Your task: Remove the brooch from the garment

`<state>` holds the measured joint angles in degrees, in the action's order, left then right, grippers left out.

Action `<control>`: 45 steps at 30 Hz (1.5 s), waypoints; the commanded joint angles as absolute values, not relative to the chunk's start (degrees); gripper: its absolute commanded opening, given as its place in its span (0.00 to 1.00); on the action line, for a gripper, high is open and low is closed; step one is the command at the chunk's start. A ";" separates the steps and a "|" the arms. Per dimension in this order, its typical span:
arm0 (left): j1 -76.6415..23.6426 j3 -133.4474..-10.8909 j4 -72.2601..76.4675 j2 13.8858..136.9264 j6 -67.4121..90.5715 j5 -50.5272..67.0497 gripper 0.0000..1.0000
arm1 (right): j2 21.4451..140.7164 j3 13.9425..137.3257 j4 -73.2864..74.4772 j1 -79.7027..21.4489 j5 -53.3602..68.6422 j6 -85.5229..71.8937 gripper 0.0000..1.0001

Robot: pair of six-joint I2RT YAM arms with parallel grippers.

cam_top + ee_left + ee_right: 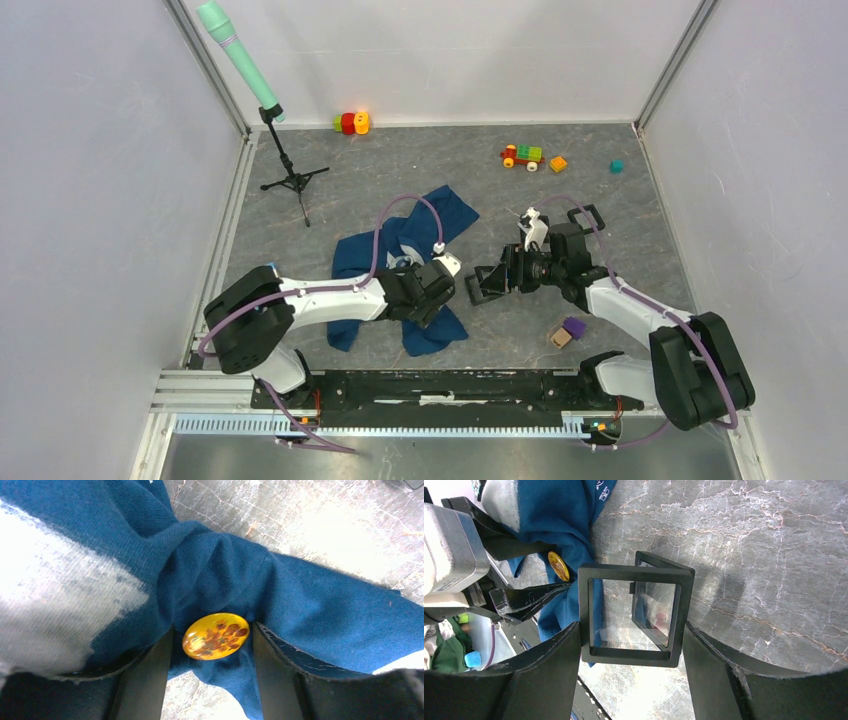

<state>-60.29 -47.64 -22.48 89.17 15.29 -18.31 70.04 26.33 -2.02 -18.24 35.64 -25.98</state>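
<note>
The garment (445, 213) is a dark blue T-shirt, crumpled mid-table with a white print (45, 595). The brooch (216, 636) is a yellow oval with a sunflower picture, and it is pinned to a raised fold of the shirt. My left gripper (212, 647) is closed round that fold, a finger against each side of the brooch. The right wrist view also shows the brooch (558, 566) between those fingers. My right gripper (631, 630) is shut on a black hinged frame case (634, 573) with clear panes. It holds the case just right of the shirt (488, 283).
A tripod stand (290, 180) with a green tube (238, 55) stands at the back left. Toy blocks (350, 123), a toy train (522, 155), an orange block (558, 164) and a teal cube (617, 166) lie at the back. A purple cube (574, 326) and a tan cube (560, 338) lie near the right arm.
</note>
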 commanded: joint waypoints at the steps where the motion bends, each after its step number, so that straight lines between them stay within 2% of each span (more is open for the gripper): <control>1: -61.46 -49.72 -21.54 89.86 13.71 -20.82 0.60 | 70.48 25.35 -4.87 -17.47 37.52 -26.43 0.65; 9: -62.10 -51.42 -24.76 84.19 14.17 -23.48 0.52 | 70.62 24.65 -5.78 -16.27 39.04 -26.67 0.64; 17: -62.03 -50.08 -23.05 77.17 14.29 -23.19 0.55 | 70.87 22.43 -11.27 -14.73 43.30 -30.65 0.64; 20: -62.05 -50.89 -24.79 79.65 14.63 -23.92 0.61 | 71.05 22.34 -11.49 -14.34 43.49 -30.63 0.64; 24: -62.16 -49.44 -22.43 81.73 15.12 -23.39 0.49 | 71.28 22.17 -11.64 -13.93 44.01 -30.40 0.64; 26: -62.34 -48.98 -21.62 82.65 15.42 -24.58 0.48 | 71.37 22.06 -11.83 -13.80 44.28 -30.38 0.64; 32: -63.50 -49.39 -21.38 86.24 15.57 -27.44 0.51 | 71.50 21.80 -12.04 -13.40 45.00 -30.21 0.64; 41: -66.97 -50.10 -20.64 90.86 18.18 -31.01 0.50 | 71.56 21.42 -12.21 -13.01 45.52 -30.11 0.64; 45: -67.09 -50.16 -20.64 92.44 18.37 -29.50 0.54 | 71.48 21.36 -12.21 -12.75 45.75 -30.07 0.64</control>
<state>-66.72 -49.21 -22.48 90.98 15.66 -28.45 71.35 21.71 -10.00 -13.23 44.16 -30.20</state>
